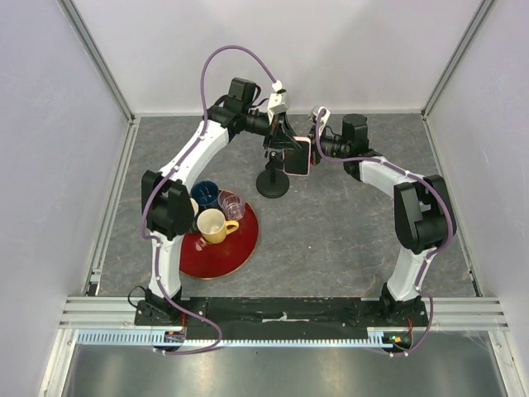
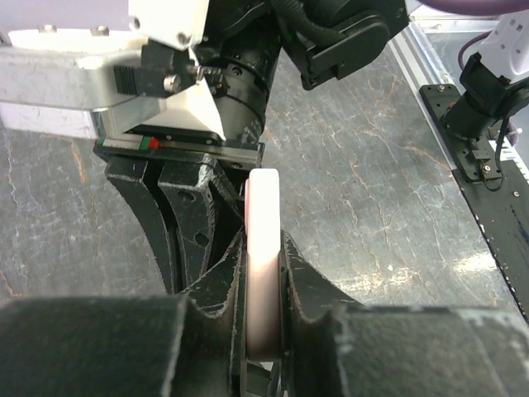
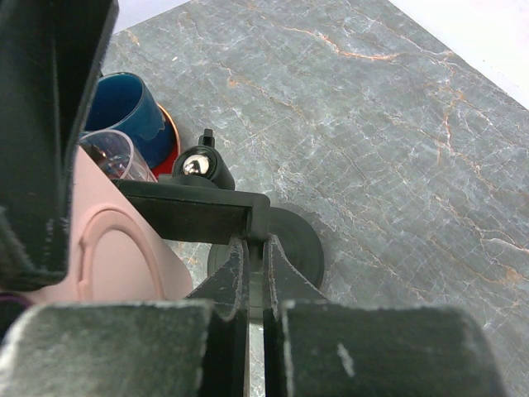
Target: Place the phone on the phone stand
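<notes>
The phone (image 1: 298, 157), black screen with a pink rim, hangs upright above the table beside the top of the phone stand (image 1: 273, 184). My left gripper (image 1: 291, 149) is shut on it. In the left wrist view the phone's pink edge (image 2: 264, 215) runs up between the jaws of the left gripper (image 2: 264, 273). My right gripper (image 1: 312, 142) comes in from the right. In the right wrist view the right gripper (image 3: 257, 248) is pinched shut on the end of the stand's black clamp head (image 3: 182, 213). The stand's disc base (image 3: 293, 244) lies below, and the phone's pink back (image 3: 107, 256) is at the left.
A red round tray (image 1: 219, 252) sits in front of the left arm, holding a blue mug (image 1: 204, 194), a yellow mug (image 1: 215, 225) and a clear glass (image 1: 231, 203). White walls enclose the grey table on three sides.
</notes>
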